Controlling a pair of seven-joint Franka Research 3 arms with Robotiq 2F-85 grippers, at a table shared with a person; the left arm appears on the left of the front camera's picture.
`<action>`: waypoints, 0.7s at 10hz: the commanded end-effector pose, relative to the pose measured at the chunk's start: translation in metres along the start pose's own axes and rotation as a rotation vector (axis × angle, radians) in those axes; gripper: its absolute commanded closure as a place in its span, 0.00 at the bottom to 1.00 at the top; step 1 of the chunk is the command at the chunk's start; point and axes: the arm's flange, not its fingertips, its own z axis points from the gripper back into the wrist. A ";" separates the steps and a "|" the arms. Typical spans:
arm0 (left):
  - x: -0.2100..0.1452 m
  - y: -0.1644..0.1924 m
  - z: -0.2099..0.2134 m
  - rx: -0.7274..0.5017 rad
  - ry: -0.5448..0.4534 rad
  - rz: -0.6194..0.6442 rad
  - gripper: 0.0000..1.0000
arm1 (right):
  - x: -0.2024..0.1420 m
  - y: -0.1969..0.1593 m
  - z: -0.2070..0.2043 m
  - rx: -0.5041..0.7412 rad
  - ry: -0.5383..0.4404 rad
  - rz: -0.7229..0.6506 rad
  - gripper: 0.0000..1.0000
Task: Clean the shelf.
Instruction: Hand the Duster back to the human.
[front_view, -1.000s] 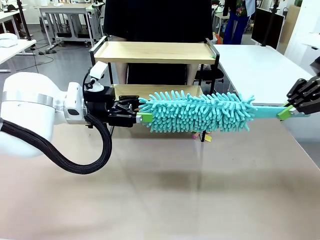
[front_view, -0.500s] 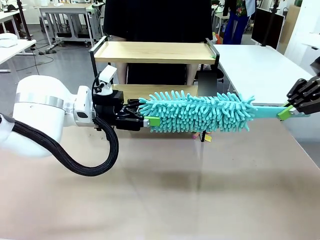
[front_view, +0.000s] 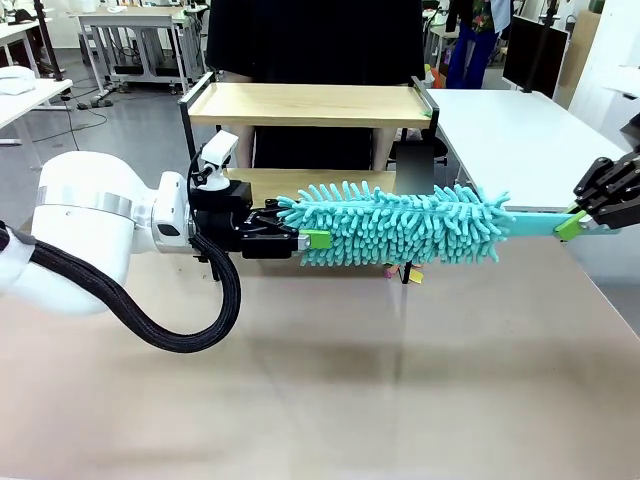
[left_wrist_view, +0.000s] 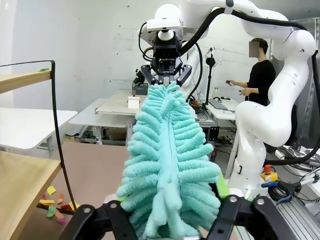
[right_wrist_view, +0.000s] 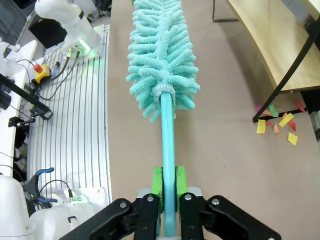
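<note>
From where I stand, the teal duster (front_view: 400, 224) hangs level above the brown table (front_view: 320, 390), its long axis running straight across from one arm to the other. The right gripper (front_view: 573, 222) is pressed together on the duster's handle (right_wrist_view: 167, 150); the right wrist view shows the green pads flat against the teal stick. At the other end, the left gripper (front_view: 305, 239) has its fingers either side of the fluffy tip, with the strands bulging between them in the left wrist view. The jaws are narrowing around that tip, but I cannot tell whether they are pinching it firmly.

The shelf (front_view: 310, 104) stands just behind the duster, at the far edge of the table, in front of a person in dark clothes. Its boards lie parallel to the duster. Its lower board sits right behind the fluffy head, so the duster needs to go away from the robot to reach it. Small coloured paper scraps (right_wrist_view: 280, 121) lie on the table by the shelf's foot.

The left arm looks nearer the shelf than the right.

Compared with a second ago, the left arm has slid in towards the duster, so its green pads now reach into the strands, and its fingers have drawn closer together. The duster and the right gripper have not moved.
</note>
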 end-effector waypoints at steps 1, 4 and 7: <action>-0.001 0.001 -0.001 -0.025 -0.010 0.000 0.64 | 0.002 0.000 0.001 0.003 -0.034 0.021 0.87; 0.000 0.001 0.000 -0.024 -0.007 0.011 1.00 | 0.002 0.000 0.001 0.003 -0.034 0.021 0.87; 0.001 -0.001 0.008 -0.023 -0.020 0.017 1.00 | 0.002 0.000 0.001 0.003 -0.034 0.021 0.87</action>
